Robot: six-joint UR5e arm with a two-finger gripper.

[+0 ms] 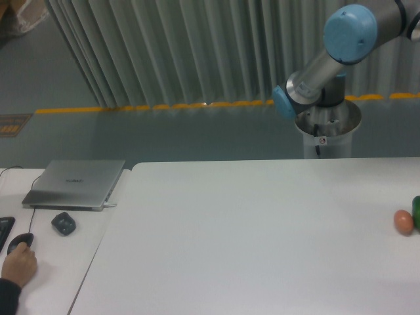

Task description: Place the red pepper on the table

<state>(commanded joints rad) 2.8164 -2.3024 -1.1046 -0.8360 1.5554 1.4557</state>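
The red pepper is out of view. The white table (249, 236) fills the lower middle and right of the view. Only the arm's base, shoulder and blue elbow joint (350, 26) show behind the table at the upper right; the arm runs off the right edge. The gripper itself is outside the picture.
An orange-brown egg-like ball (403, 222) lies at the table's right edge beside a dark green item (416, 211) cut off by the frame. On the narrower desk at left are a closed laptop (75, 184), a dark puck (63, 224) and a person's hand on a mouse (20, 256).
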